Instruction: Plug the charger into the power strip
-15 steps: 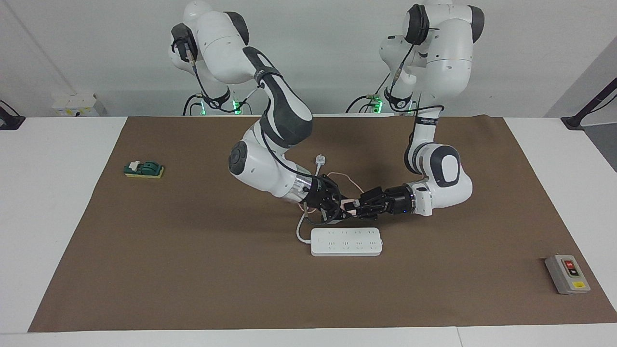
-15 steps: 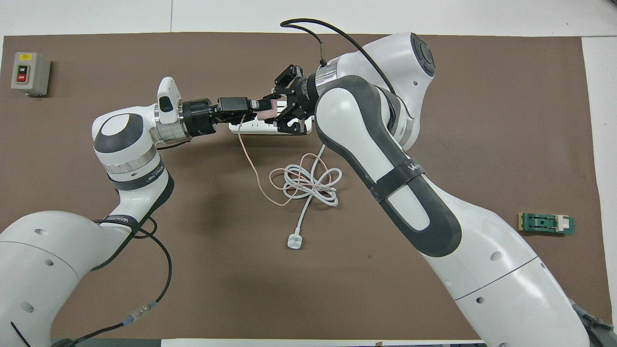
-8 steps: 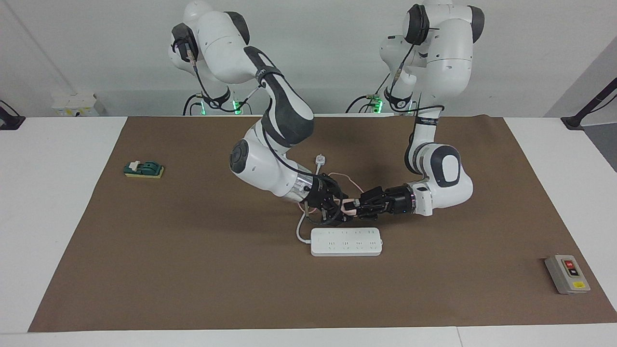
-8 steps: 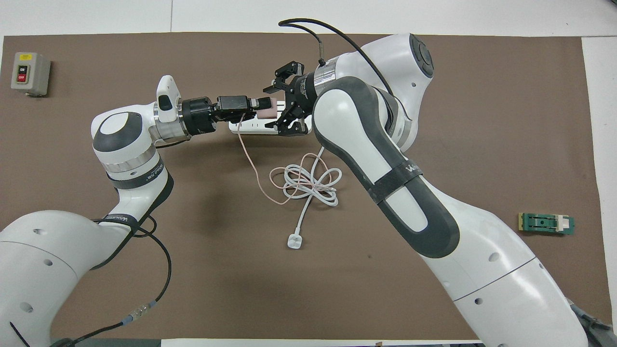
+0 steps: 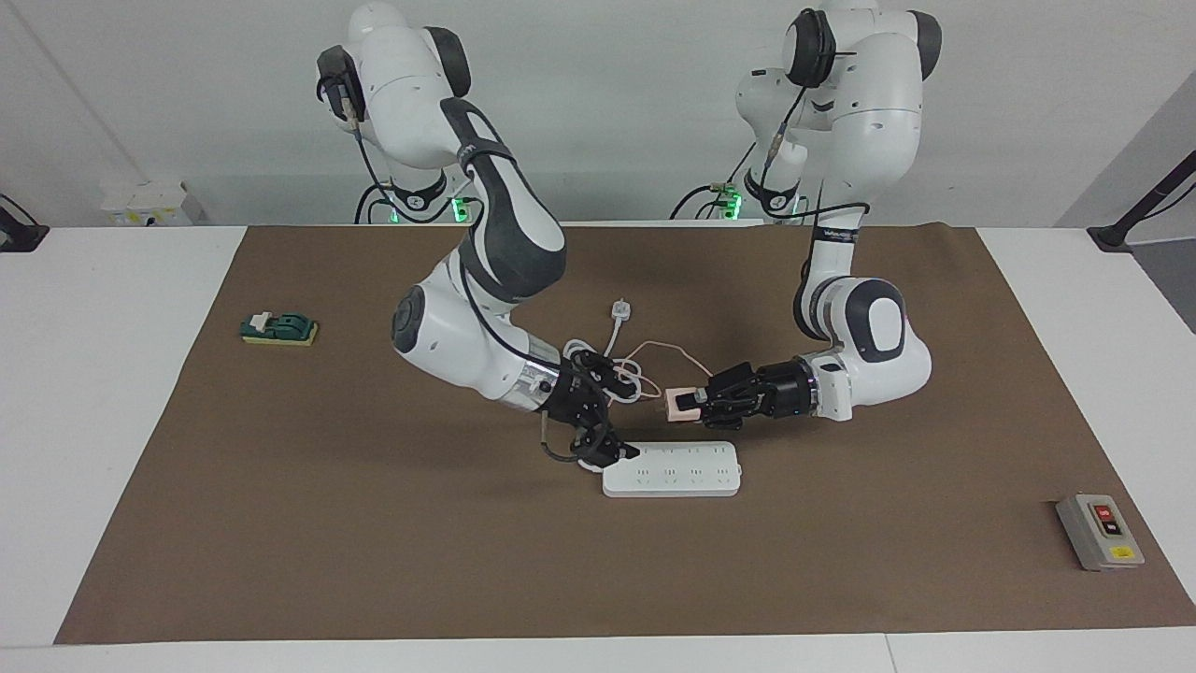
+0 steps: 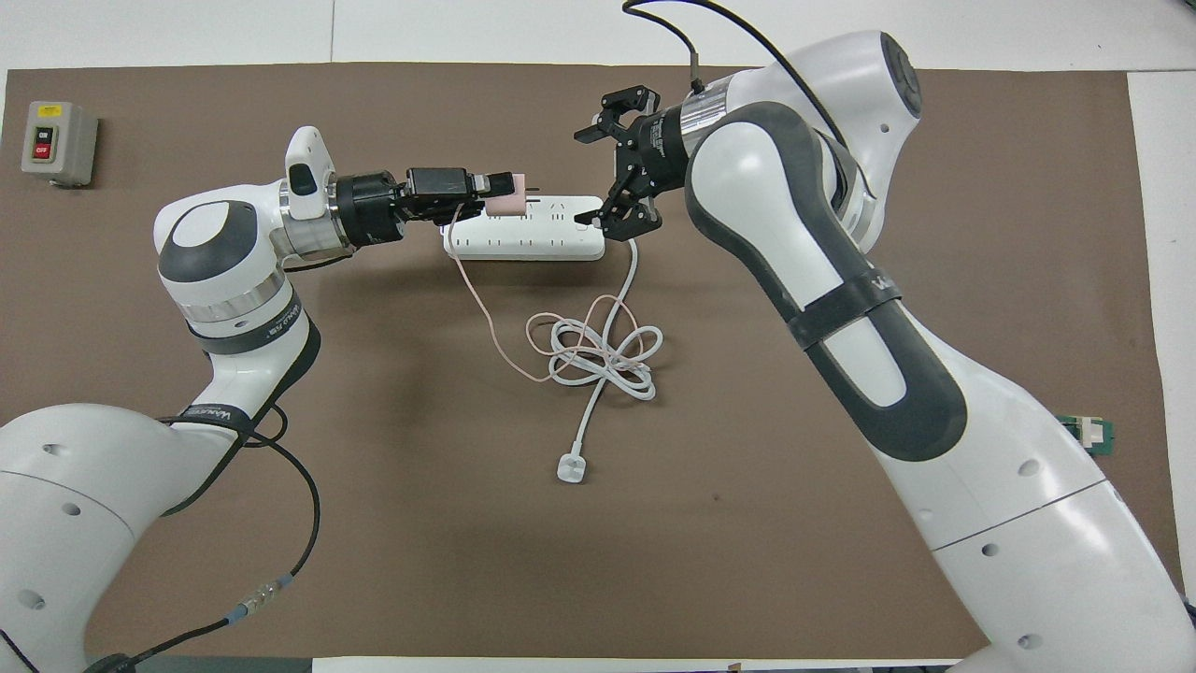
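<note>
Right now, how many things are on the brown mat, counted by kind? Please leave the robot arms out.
Power strip with its white cord: 1
Charger with its pink cable, held over the mat in the left gripper: 1
Grey switch box: 1
Green block on a yellow base: 1
Total: 4

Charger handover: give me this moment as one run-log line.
charger: held in air over power strip, unplugged | left claw: shut on charger | right claw: open, at strip's cord end
</note>
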Action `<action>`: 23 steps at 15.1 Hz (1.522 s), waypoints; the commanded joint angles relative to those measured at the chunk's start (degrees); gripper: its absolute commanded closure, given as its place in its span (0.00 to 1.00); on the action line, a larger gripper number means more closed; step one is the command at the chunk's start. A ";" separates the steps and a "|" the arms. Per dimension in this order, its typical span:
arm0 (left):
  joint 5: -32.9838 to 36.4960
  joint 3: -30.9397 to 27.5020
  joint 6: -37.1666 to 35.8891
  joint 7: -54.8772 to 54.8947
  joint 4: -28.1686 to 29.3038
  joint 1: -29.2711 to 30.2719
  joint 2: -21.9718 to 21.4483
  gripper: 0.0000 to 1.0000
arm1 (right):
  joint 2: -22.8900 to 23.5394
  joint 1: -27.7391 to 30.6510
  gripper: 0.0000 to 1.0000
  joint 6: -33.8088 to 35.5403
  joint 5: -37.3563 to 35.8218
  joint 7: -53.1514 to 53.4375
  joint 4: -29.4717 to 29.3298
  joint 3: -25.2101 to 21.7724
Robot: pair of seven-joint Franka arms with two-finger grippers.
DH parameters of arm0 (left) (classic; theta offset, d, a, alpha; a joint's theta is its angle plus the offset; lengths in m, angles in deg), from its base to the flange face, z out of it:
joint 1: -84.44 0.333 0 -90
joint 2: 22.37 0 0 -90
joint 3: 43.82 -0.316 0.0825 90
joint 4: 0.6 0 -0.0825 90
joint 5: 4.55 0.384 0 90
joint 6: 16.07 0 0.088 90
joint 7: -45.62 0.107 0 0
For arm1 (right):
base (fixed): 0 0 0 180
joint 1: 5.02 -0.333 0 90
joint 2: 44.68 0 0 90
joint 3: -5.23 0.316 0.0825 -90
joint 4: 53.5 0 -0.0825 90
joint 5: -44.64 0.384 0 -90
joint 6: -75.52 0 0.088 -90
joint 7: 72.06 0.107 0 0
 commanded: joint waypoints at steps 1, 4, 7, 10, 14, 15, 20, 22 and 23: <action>6.11 -0.13 -0.73 -7.62 -4.68 1.71 -0.22 1.00 | -1.81 3.82 0.00 3.37 -0.30 1.31 -0.71 -0.11; 11.56 -0.22 -0.38 -15.35 -6.27 2.33 -2.50 1.00 | -4.36 6.37 0.00 5.22 -6.34 0.96 -0.71 -0.02; 15.61 -0.84 1.11 -23.61 -7.15 2.16 -4.87 1.00 | -6.55 7.78 0.00 5.66 -10.40 0.61 -0.01 -0.11; 24.29 -0.93 2.70 -35.28 -11.09 1.80 -6.11 1.00 | -8.93 10.67 0.00 8.99 -14.17 -1.57 0.52 -0.11; 34.59 -1.28 1.83 -47.69 -14.01 2.24 -6.90 1.00 | -12.80 13.05 0.00 11.28 -16.37 -9.04 4.38 -0.20; 34.87 -1.36 1.30 -50.07 -13.57 2.68 -7.42 1.00 | -13.59 13.23 0.00 11.81 -17.69 -11.15 5.17 -0.20; 49.60 -1.90 -3.89 -75.28 -14.36 2.86 -10.50 1.00 | -15.97 13.59 0.00 19.00 -29.10 -30.98 6.06 -0.20; 52.00 -1.72 -7.12 -81.26 -15.23 2.42 -10.68 1.00 | -16.85 14.20 0.00 21.64 -31.93 -40.05 6.15 -0.20; 54.88 -1.89 -8.27 -83.99 -16.81 1.03 -11.03 1.00 | -17.54 14.37 0.00 23.14 -33.77 -44.35 6.15 -0.20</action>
